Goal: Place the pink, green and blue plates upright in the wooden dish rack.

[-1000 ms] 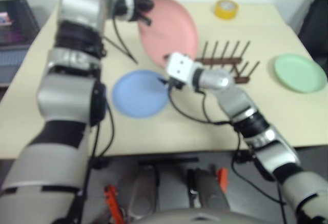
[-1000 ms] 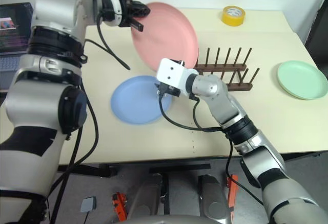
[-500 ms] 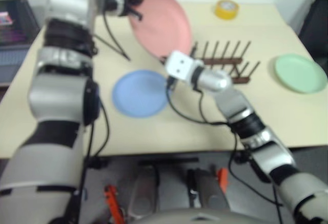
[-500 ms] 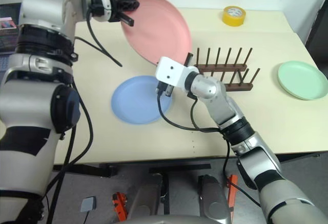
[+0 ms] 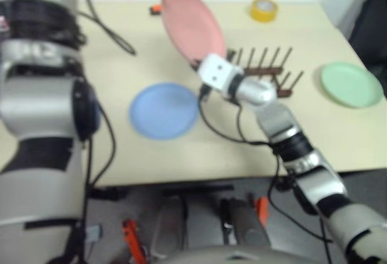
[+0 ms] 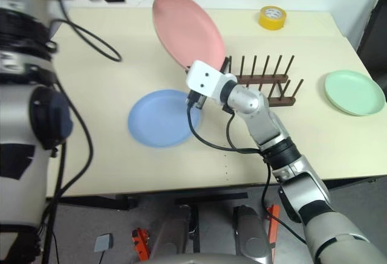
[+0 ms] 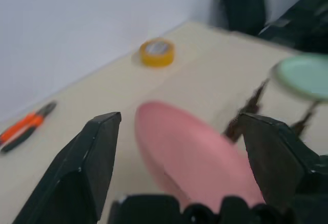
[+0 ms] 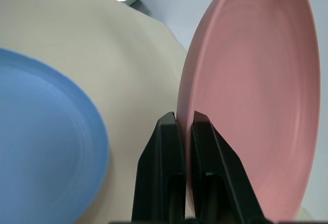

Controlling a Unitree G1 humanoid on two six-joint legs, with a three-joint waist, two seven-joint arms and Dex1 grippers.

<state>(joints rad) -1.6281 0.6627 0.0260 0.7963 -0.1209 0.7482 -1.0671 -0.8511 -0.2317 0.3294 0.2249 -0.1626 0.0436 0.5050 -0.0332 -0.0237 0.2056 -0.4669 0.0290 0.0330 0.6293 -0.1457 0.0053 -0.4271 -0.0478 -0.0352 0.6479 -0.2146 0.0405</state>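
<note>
Released by my left gripper (image 7: pixel 177 157), now spread wide at upper left, the pink plate (image 6: pixel 187 29) stands tilted at top centre beside the rack (image 6: pixel 263 83). My right gripper (image 8: pixel 185 147) pinches its lower rim; held so low, it might swing or slip.

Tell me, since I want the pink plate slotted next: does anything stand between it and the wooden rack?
Nothing visible does. The pink plate is held on edge by the right pincer, shut on its lower rim, right at the near end of the wooden rack, whose pegs are all free. The left pincer is open, clear of it.
</note>
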